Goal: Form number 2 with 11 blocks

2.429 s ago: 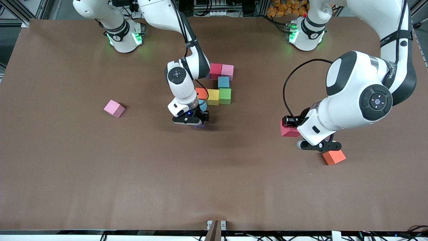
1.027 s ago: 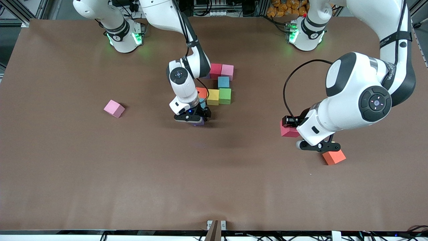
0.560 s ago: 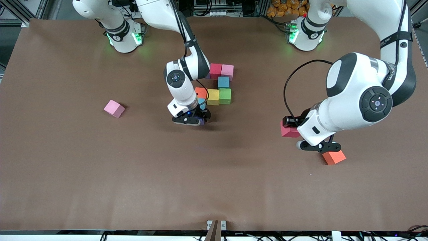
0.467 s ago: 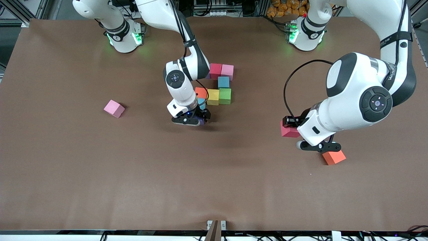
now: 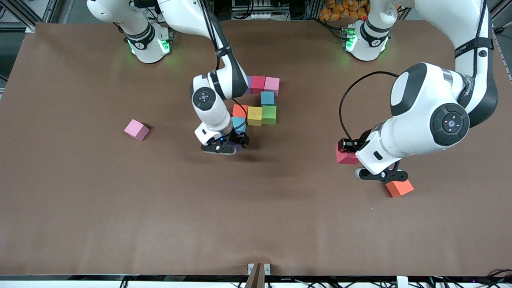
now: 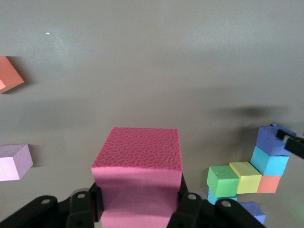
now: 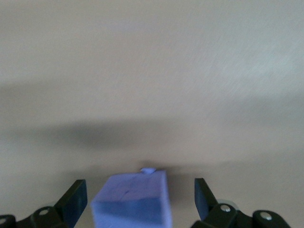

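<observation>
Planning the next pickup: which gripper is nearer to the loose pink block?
Right. The right gripper stands open at the purple block, nearer the pink block; the left gripper holds a red block near the left arm's end.

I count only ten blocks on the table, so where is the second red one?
The red block is held in the left gripper, up over the left arm's end of the table, above and beside the loose orange block.

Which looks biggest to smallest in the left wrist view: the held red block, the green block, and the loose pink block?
1. Red block, shut in the left gripper; it sits closest to the camera, so its size is inflated.
2 and 3. Pink block and green block look about alike; the pink is cut off, so no ranking.
</observation>
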You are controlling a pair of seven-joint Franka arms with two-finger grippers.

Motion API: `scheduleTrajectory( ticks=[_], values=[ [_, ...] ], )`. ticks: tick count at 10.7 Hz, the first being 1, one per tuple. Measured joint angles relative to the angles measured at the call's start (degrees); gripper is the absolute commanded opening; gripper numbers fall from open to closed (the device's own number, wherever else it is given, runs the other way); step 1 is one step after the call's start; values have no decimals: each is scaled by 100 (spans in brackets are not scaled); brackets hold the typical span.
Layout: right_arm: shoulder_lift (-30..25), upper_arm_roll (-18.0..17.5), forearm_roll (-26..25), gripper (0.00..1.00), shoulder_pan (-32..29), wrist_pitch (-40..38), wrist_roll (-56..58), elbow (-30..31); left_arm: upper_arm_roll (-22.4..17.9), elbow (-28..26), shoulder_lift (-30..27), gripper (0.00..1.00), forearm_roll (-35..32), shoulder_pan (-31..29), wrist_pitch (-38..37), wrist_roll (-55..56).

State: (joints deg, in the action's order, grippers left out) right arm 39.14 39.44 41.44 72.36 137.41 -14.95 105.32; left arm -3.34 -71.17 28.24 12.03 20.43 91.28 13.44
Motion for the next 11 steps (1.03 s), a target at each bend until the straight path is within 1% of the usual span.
scheduleTrajectory(
  ticks=[1, 2, 4, 6, 7, 9, 11],
  values=[
    [-7, 157, 3, 100, -160, -331, 557, -46, 1, 0, 1, 57, 0, 0, 0, 0],
    [-40, 237, 4, 100, -486, -723, 1204, -141, 2, 0, 2, 56, 0, 4, 0, 0],
    [-225, 279, 9, 100, -1367, -1398, 2686, -271, 9, -2, 11, 56, 0, 48, 0, 0],
    [-361, 334, 7, 100, -2010, -1850, 3684, -288, 21, -4, 41, 56, 0, 136, 0, 68],
    [-388, 383, -20, 100, -2206, -2086, 3993, -309, 23, -5, 72, 55, 1, 196, 1, 210],
    [-422, 668, -67, 100, -2337, -2553, 5243, -269, 36, -6, 146, 54, 96, 355, 11, 632],
    [-690, 884, -71, 100, -2344, -2626, 6165, 142, 44, -13, 255, 54, 347, 484, 23, 1405]
  ],
)
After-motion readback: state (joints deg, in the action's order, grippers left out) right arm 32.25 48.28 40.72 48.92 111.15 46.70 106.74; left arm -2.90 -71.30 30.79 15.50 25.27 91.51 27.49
